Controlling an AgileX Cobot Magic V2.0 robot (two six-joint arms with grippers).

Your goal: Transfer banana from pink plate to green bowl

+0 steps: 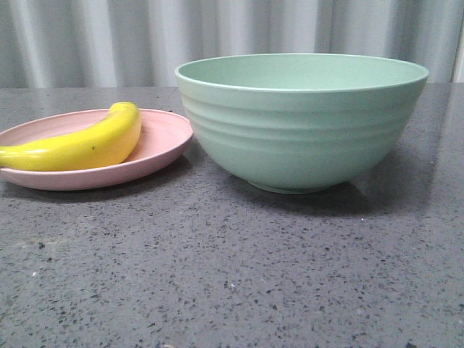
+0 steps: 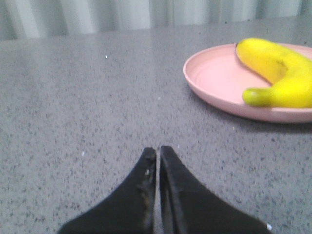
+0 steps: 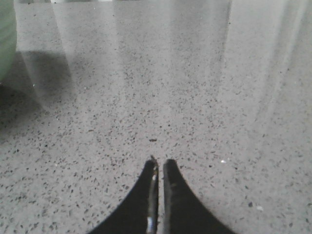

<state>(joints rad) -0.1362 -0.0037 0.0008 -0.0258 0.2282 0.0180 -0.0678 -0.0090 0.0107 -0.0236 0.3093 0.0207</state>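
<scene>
Where the front camera looks out over the speckled grey countertop point(image 1: 232, 275), the banana point(image 1: 80, 143) lies on the pink plate point(image 1: 163, 148) at the left, its curved back toward the camera. Just beside the plate, on the right, stands the green bowl point(image 1: 301, 123), deep and ridged on its outer wall, much taller than the plate; the plate's rim comes very close to the bowl's wall, though I cannot tell whether they touch. A pale pleated curtain point(image 1: 109, 40) hangs behind the table. Neither arm shows from this side.

From the left wrist, the left gripper point(image 2: 158, 150) hovers over bare countertop with its two black fingers point(image 2: 141, 195) pressed together, holding nothing. The pink plate point(image 2: 214, 78) sits well apart from those tips, cut off at the picture's edge, and the banana point(image 2: 278, 68) rests in it with its greenish stem end point(image 2: 253, 96) near the plate's nearer rim.

From the right wrist, the right gripper point(image 3: 159, 162) is likewise drawn closed, fingers point(image 3: 178, 204) nearly meeting with only a thin slit between them, nothing held. Only a sliver of the green bowl point(image 3: 6, 44) shows at the picture's edge, casting a soft shadow on the stone, well apart from the fingertips. Broad bright streaks of reflected light run across the countertop.
</scene>
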